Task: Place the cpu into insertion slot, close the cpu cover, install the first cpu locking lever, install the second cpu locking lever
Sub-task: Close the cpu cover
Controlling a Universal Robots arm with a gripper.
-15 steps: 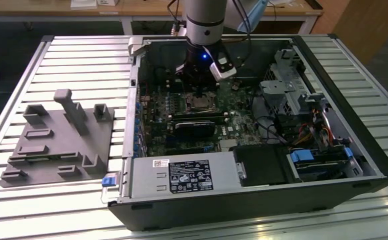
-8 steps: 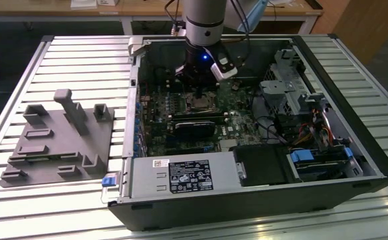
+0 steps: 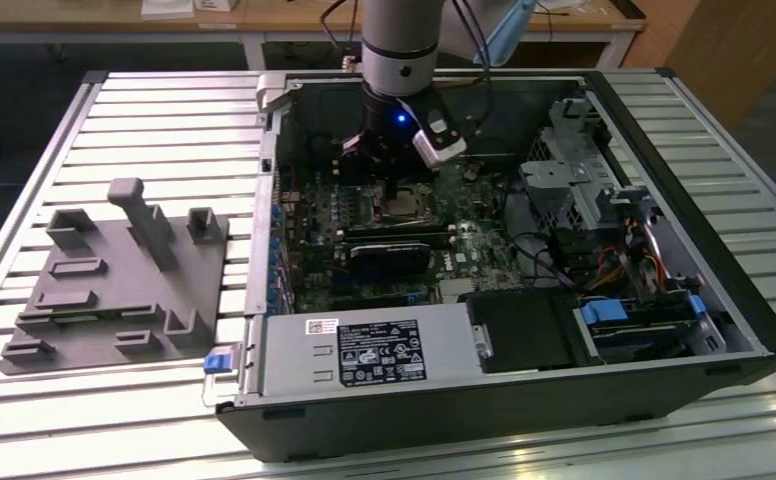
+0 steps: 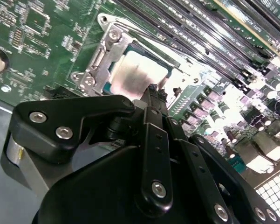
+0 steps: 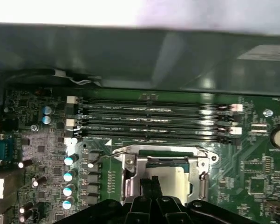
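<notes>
**Tool poised over the seated cpu**

An open computer case [image 3: 522, 415] lies on its side on a slatted metal worktop [image 3: 161, 110]. The arm reaches down into it from the far side. On the exterior view's left, a grey moulded fixture [image 3: 108, 290] sits on the worktop, apart from the case.

The tool [image 4: 153, 91] hangs just above the green circuit board [image 5: 37, 149]. Its black fingers [image 4: 156, 140] are drawn narrow, with the tips together and nothing visible between them. In both wrist views the tips sit over the near edge of the cpu [image 4: 136, 74]; I cannot tell whether they touch it.

The cpu lies flat in the insertion slot [image 3: 399, 207], near the middle of the board. Its silvery top shows through the window of the cpu cover [image 4: 101, 58]. The cover is down, its metal frame lying around the chip on all sides that show.

In the first wrist view a thin wire lever [image 5: 112, 153] runs from one corner of the cover out to the side. Whether it is hooked down cannot be told.

The long black memory slots [image 5: 153, 119] run side by side just beyond the socket, next to the case wall. A row of blue-topped capacitors [image 5: 70, 175] stands to one side of the socket. In the exterior view a silver power supply box [image 3: 361, 350] fills the case's near corner.
</notes>
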